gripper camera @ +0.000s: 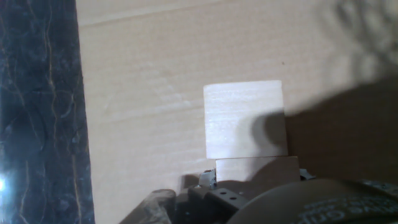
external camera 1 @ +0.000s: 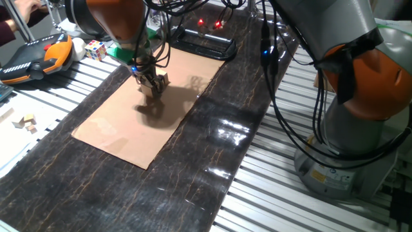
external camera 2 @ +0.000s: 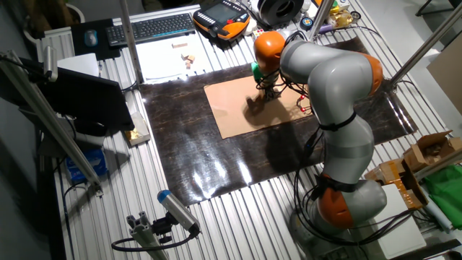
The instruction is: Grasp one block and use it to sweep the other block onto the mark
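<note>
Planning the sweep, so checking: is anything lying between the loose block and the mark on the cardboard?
Nothing visible. The loose block touches the held block in the gripper, with only bare cardboard beyond it. The mark is too small to locate.

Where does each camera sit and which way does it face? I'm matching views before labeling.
One fixed view: raised above the table's side, facing along the cardboard sheet; shows the gripper and the arm's base.
The other fixed view: high overhead from another side, looking down on the whole arm, the cardboard and a keyboard.
Hand view: on the hand, looking down the fingers at two wooden blocks on cardboard; gripper body at the bottom edge.
Both fixed views share the cardboard and gripper.
</note>
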Robot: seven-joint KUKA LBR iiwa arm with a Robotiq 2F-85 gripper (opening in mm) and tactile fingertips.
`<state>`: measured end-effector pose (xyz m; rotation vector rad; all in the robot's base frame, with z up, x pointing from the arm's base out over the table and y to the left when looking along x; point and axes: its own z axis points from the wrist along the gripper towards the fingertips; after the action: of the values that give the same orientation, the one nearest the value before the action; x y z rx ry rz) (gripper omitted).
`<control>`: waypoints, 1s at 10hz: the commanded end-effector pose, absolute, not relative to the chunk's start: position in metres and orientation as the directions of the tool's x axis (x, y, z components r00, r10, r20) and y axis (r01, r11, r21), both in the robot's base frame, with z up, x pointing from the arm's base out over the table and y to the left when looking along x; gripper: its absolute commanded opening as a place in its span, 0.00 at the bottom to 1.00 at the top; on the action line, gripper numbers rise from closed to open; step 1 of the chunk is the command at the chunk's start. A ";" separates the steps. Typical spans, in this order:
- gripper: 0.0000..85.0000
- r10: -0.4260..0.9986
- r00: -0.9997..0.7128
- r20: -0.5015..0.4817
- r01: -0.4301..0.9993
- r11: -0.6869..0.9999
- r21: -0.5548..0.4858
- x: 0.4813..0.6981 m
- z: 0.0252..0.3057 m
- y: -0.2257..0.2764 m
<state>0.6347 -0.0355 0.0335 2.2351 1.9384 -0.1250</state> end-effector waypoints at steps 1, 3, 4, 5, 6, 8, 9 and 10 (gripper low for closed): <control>0.01 0.973 0.146 -0.180 0.988 -0.133 0.082 0.635 0.034 -0.036; 0.01 0.972 0.149 -0.182 0.987 -0.136 0.082 0.635 0.034 -0.039; 0.01 0.971 0.154 -0.184 0.987 -0.141 0.083 0.635 0.035 -0.040; 0.01 0.970 0.157 -0.187 0.986 -0.144 0.082 0.634 0.035 -0.042; 0.01 0.969 0.157 -0.189 0.986 -0.144 0.083 0.634 0.035 -0.044; 0.01 0.969 0.157 -0.189 0.986 -0.144 0.083 0.633 0.034 -0.046; 0.01 0.969 0.157 -0.192 0.986 -0.143 0.083 0.633 0.034 -0.047; 0.01 0.969 0.155 -0.192 0.986 -0.142 0.083 0.632 0.034 -0.049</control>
<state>0.6324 -0.0490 0.0339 2.2363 1.9221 -0.1356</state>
